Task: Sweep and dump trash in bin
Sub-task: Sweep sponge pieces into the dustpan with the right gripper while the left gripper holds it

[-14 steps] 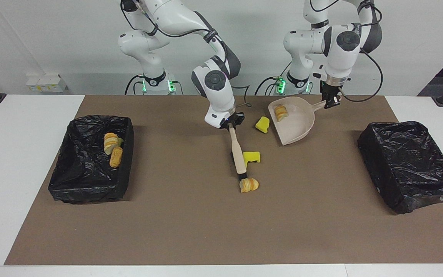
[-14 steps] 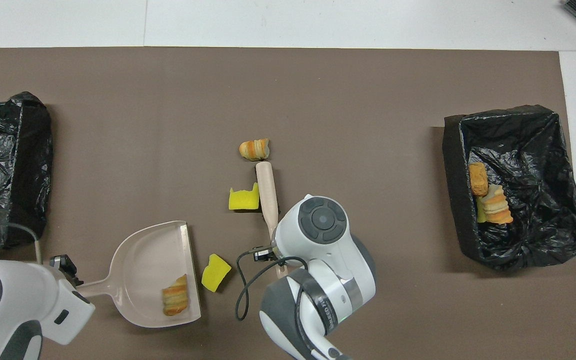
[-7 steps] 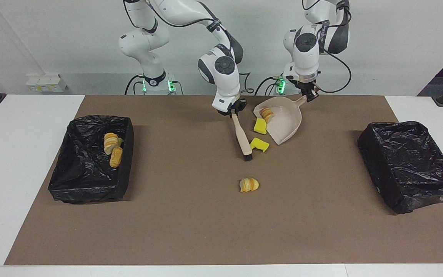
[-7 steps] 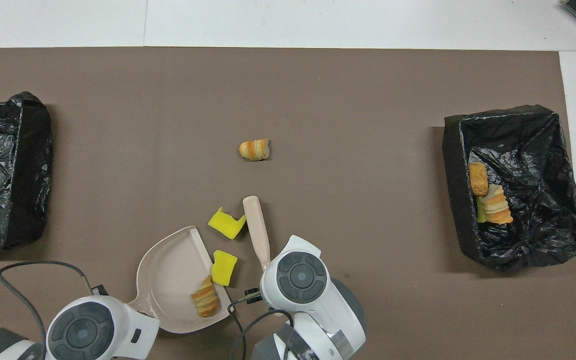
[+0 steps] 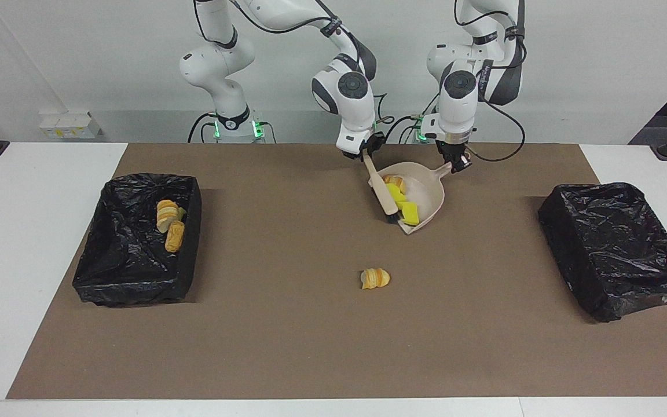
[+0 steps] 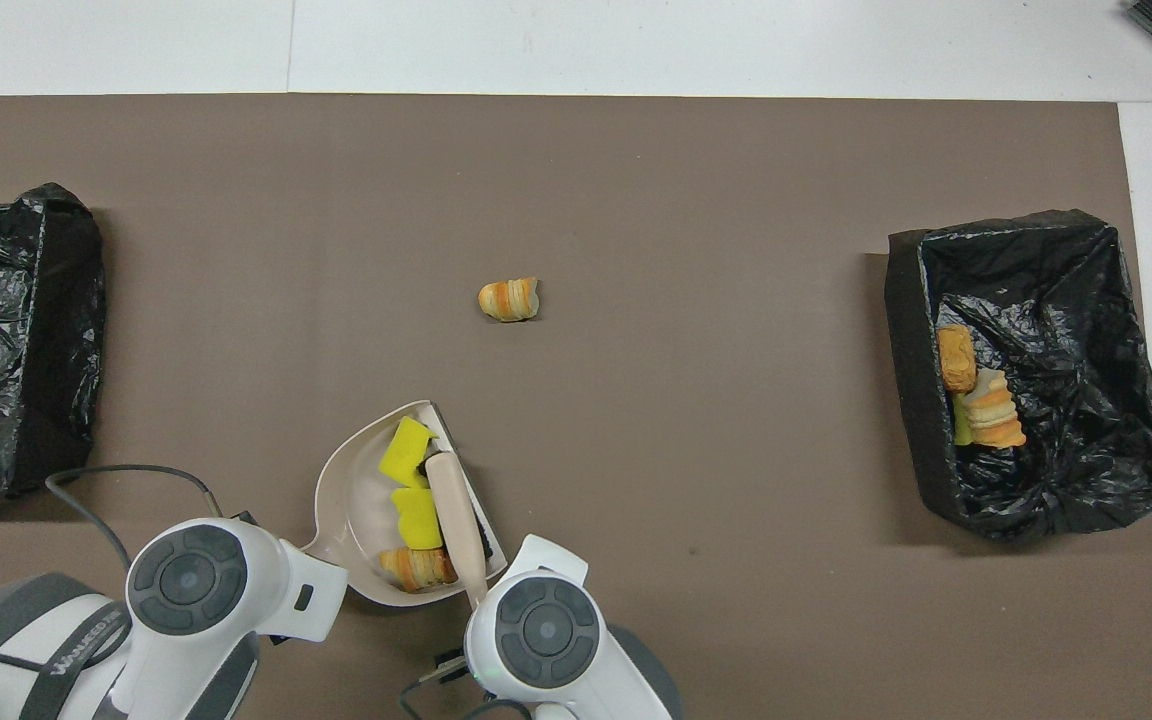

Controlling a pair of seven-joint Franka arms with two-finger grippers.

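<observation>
My left gripper [image 5: 455, 165] is shut on the handle of the beige dustpan [image 5: 432, 194] [image 6: 351, 510], which rests on the mat close to the robots. In the pan lie two yellow sponge chunks [image 5: 410, 213] [image 6: 406, 450] and one bread lump [image 5: 394, 181] [image 6: 418, 568]. My right gripper [image 5: 367, 155] is shut on the beige brush [image 5: 381, 188] [image 6: 458, 515], whose black bristles sit at the pan's mouth. One bread lump of trash [image 5: 375, 278] [image 6: 509, 299] lies alone mid-mat. In the overhead view both grippers are hidden under their wrists.
A black-lined bin [image 5: 136, 266] [image 6: 1086, 300] at the right arm's end of the table holds two bread lumps [image 5: 170, 223] and a bit of yellow. A second black-lined bin [image 5: 617, 249] [image 6: 6, 330] stands at the left arm's end.
The brush drew back toward the robots and pushed the two yellow chunks into the dustpan. The dustpan turned and shifted toward the brush. The lone bread lump stayed put.
</observation>
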